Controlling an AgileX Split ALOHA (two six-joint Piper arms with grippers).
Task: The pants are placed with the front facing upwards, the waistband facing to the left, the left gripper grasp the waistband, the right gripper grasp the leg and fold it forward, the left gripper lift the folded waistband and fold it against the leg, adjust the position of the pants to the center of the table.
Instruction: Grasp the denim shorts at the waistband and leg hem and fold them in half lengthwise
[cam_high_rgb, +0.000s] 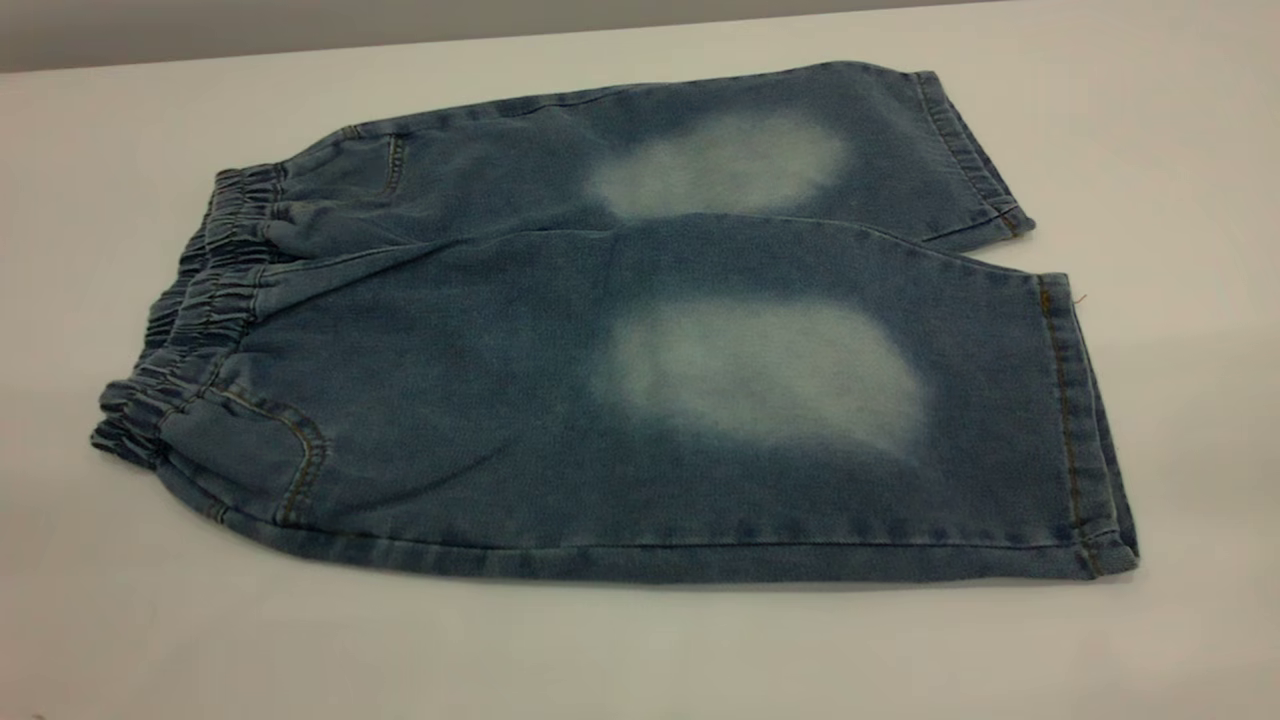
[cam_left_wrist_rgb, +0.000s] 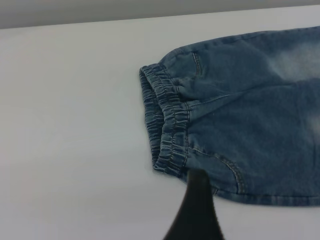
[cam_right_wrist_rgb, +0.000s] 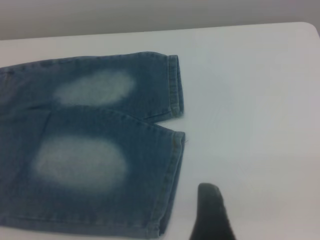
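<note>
The pants (cam_high_rgb: 640, 400), blue denim shorts with two pale faded patches, lie flat on the white table (cam_high_rgb: 1150, 150). Their gathered waistband (cam_high_rgb: 190, 320) points left and the hems point right. The near leg (cam_high_rgb: 900, 400) overlaps the far leg (cam_high_rgb: 800, 140). Neither gripper appears in the exterior view. In the left wrist view a black wedge of my left gripper (cam_left_wrist_rgb: 197, 210) hovers just off the near corner of the waistband (cam_left_wrist_rgb: 167, 125). In the right wrist view a black part of my right gripper (cam_right_wrist_rgb: 212, 215) is over bare table, beside the near leg's hem (cam_right_wrist_rgb: 172, 165).
Bare tabletop surrounds the pants on all sides, widest at the front and right. The table's far edge (cam_high_rgb: 500, 45) runs close behind the far leg, and its rounded far corner (cam_right_wrist_rgb: 312, 27) shows at the right.
</note>
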